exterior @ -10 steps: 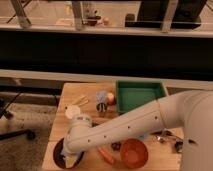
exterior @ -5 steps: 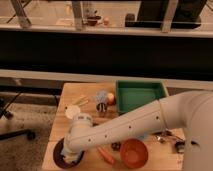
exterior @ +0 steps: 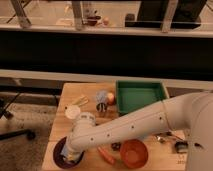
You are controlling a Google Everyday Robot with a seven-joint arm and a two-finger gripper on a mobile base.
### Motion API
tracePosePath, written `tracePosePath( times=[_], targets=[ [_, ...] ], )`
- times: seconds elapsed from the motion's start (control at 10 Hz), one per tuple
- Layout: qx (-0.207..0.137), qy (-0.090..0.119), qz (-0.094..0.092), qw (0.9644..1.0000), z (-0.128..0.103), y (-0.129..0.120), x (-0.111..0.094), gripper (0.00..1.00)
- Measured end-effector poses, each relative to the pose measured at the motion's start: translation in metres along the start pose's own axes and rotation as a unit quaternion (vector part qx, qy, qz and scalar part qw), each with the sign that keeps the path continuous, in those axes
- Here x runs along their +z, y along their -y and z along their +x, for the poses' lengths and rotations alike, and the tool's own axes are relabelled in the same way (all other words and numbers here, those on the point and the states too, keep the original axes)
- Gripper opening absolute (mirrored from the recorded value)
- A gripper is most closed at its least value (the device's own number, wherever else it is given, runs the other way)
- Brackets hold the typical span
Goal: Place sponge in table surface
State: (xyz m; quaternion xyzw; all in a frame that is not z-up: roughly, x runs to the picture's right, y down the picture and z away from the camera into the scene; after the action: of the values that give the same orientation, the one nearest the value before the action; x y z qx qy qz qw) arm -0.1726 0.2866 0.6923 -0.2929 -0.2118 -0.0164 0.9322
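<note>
Robot arm, white and thick, reached from the lower right of the camera view across a light wooden surface (exterior: 75, 91) toward its near left corner, at about seven o'clock. The gripper (exterior: 74, 156) was lowered into a dark purple bowl (exterior: 59, 156) there, and the wrist hid most of it, so whether it was open or closed on anything could not be told.

A sponge, pale blue-lavender, could not be made out with certainty. A small pale patch showed under the wrist inside the bowl, which may have been it, but the arm covered too much to say.

Elsewhere on the surface, a green tray (exterior: 141, 97) sat at about one o'clock. A pale blue object and an orange ball (exterior: 111, 98) stood just left of the tray, with a small dark cup (exterior: 101, 107) in front of them. A white round lid or cup (exterior: 72, 111) lay near the left edge, and a yellowish packet (exterior: 80, 100) lay behind it. An orange bowl (exterior: 134, 152) sat at about five o'clock, with a carrot-like orange stick (exterior: 106, 155) just to its left.

Judging by the pose, the step in hand was the pick-up of the sponge from the bowl. The next move would call for a secure hold, a lift straight up clear of the bowl rim, then a short carry to a bare patch of wood, perhaps toward nine o'clock, away from the carrot and white lid, before release.
</note>
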Motion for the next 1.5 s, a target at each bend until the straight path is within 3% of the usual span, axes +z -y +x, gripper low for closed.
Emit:
tracePosePath(
  times=[1.0, 1.5],
  targets=[
    [0.046, -0.019, -0.005, 0.9987, 0.018, -0.002, 0.009, 0.59],
    [0.068, -0.038, -0.016, 0.9968, 0.019, -0.012, 0.015, 0.59]
  ],
)
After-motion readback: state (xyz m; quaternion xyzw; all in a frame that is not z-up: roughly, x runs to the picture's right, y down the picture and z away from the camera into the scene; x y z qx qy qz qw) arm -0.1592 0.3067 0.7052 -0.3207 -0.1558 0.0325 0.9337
